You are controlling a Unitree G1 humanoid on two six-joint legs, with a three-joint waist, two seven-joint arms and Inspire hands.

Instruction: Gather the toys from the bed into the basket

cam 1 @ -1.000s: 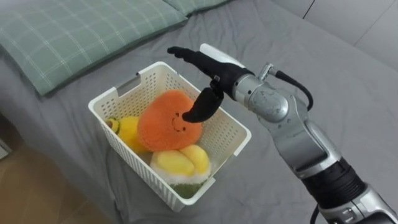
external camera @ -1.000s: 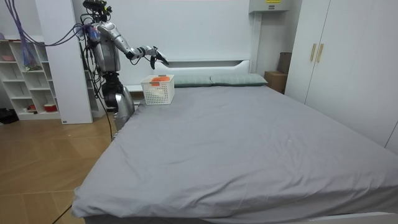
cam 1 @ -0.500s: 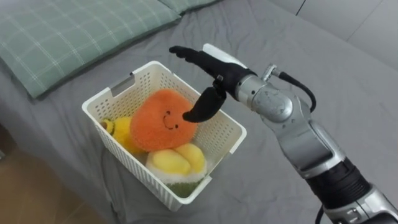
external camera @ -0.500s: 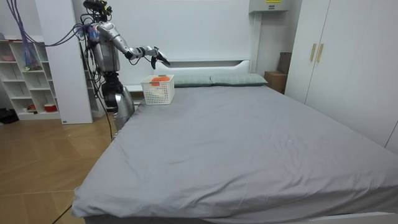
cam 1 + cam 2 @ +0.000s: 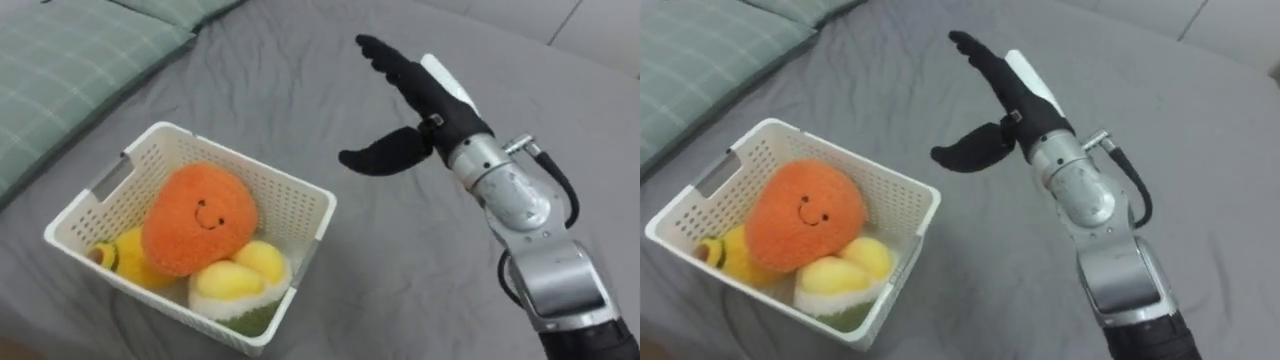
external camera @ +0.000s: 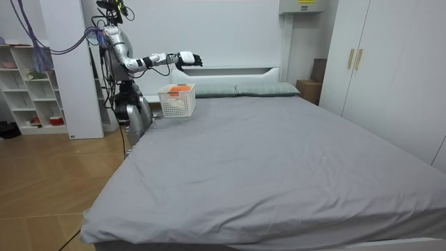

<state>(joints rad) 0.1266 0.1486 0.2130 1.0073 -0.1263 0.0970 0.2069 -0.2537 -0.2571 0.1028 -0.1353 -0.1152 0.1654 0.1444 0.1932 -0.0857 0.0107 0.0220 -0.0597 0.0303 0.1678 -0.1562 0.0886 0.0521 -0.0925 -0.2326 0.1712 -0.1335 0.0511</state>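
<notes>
Since the toys are plush, they should be light, soft and squashy, neither fragile nor slippery; the orange plush toy [image 5: 195, 218] is best taken round its domed top, and the white basket [image 5: 300, 190] by its stiff rim or the slot handle at its end. All the toys in view lie inside the basket on the grey bed [image 5: 400, 280], the orange one uppermost with the yellow plush toys [image 5: 235, 275] beside it. The right hand [image 5: 430, 108] hangs empty, fingers straight and thumb spread, above bare sheet to the right of the basket, clear of it.
</notes>
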